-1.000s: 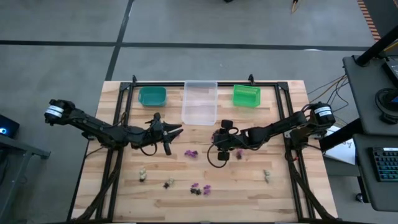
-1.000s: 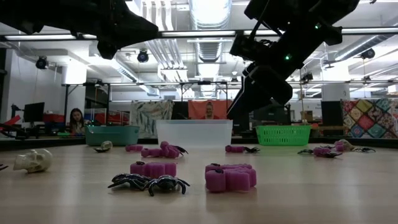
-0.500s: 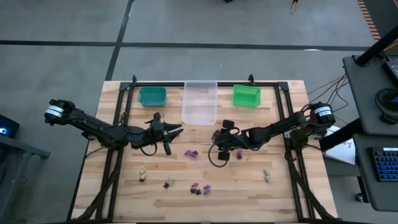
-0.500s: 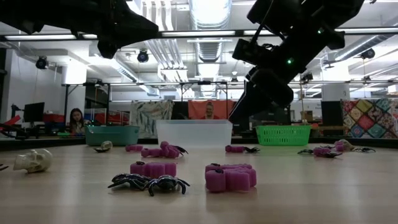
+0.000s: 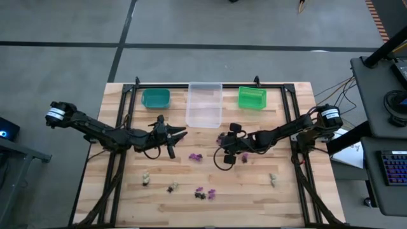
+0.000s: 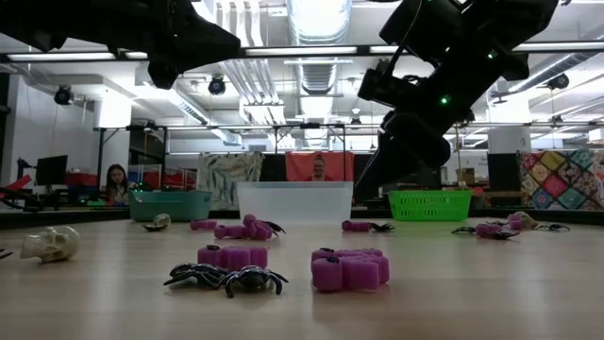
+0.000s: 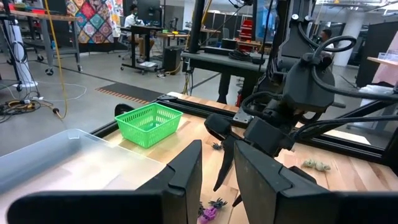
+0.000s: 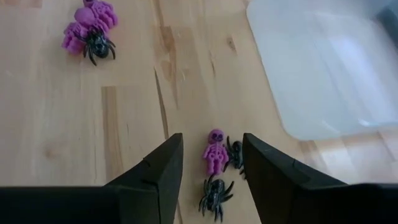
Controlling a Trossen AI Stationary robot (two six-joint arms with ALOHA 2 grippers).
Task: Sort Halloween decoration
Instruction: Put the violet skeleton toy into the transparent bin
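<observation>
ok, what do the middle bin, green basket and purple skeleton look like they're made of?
Middle bin: thin plastic, frosted and translucent; the wood grain shows dimly through it.
Green basket: rigid plastic with an open lattice wall, slightly glossy.
Purple skeleton: moulded plastic, probably hard, matte with soft highlights, one solid colour.
Tabletop: wood planks, grain and knots visible.
</observation>
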